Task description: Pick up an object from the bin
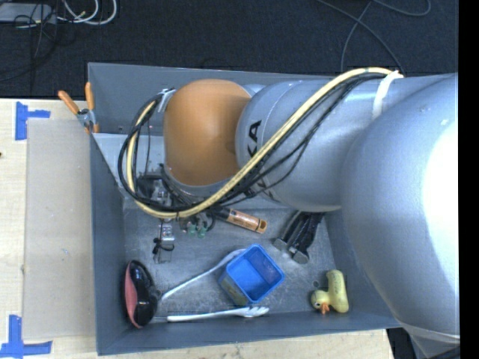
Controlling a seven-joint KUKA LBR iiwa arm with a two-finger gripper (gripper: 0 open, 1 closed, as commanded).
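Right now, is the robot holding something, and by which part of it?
Cannot tell. The arm's orange cover hides what is under it. The blue cup, yellow duck and white spoon lie loose on the bin floor.

A robotics laboratory is indicated: an industrial arm (374,163) is seen over a grey bin (108,275), loose cables (82,2) on dark flooring (224,28).

Reaching in from the right with a thick silver arm (389,200), wrist bent downward under a rounded orange cover (200,133). Wrapped in black and yellow cables (292,123) looping round the cover's left side. Ending in a gripper (164,239) tucked below, largely hidden.
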